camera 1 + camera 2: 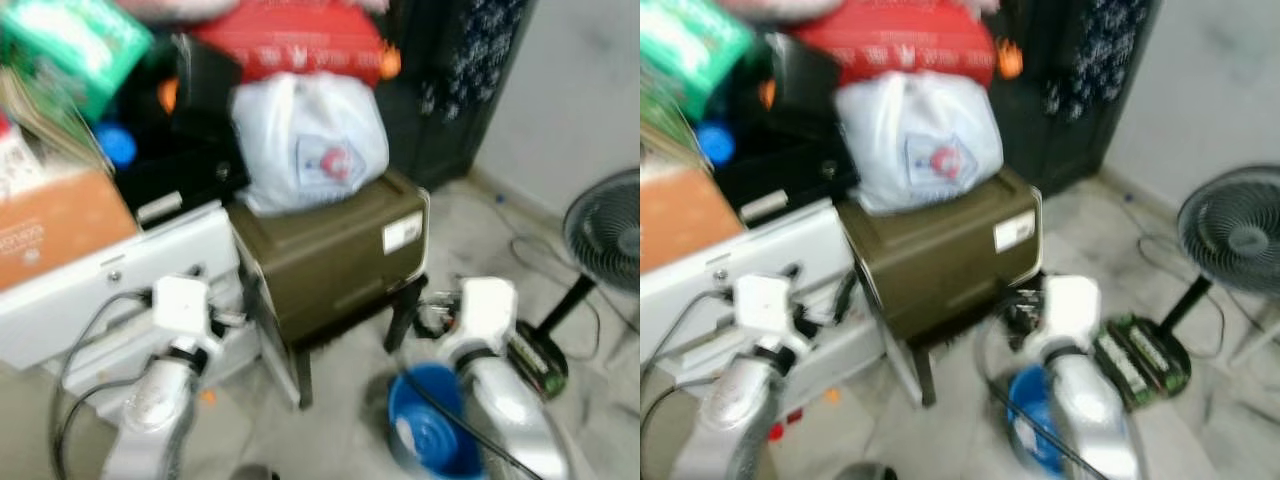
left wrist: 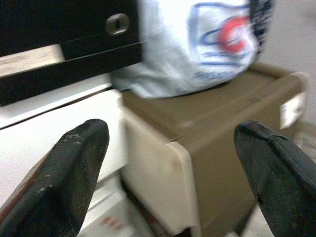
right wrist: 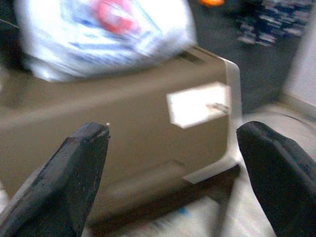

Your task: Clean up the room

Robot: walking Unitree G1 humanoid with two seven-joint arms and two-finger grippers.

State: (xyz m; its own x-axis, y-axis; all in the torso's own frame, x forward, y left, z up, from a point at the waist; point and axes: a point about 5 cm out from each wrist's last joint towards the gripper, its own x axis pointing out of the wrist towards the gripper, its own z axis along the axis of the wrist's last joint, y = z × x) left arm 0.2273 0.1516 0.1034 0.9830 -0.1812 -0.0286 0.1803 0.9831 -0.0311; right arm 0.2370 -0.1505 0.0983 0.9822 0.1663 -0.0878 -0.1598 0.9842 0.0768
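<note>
Facing the brown box (image 3: 133,143), apparently untouched, between parted right fingers (image 3: 69,182).

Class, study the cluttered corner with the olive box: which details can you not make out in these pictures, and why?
- White plastic bag: logo text unreadable, motion blur.
- Olive box: white label too small and blurred; wrist views too.
- Blue bucket: contents partly hidden by the right arm.
- Floor fan: cut off by the head view's edge.
- Brown carton: print blurred.

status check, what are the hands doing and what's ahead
Both hands open, empty: left hand, right hand. Olive box ahead, white bag on top. Blue bucket on floor beneath right arm.
</note>
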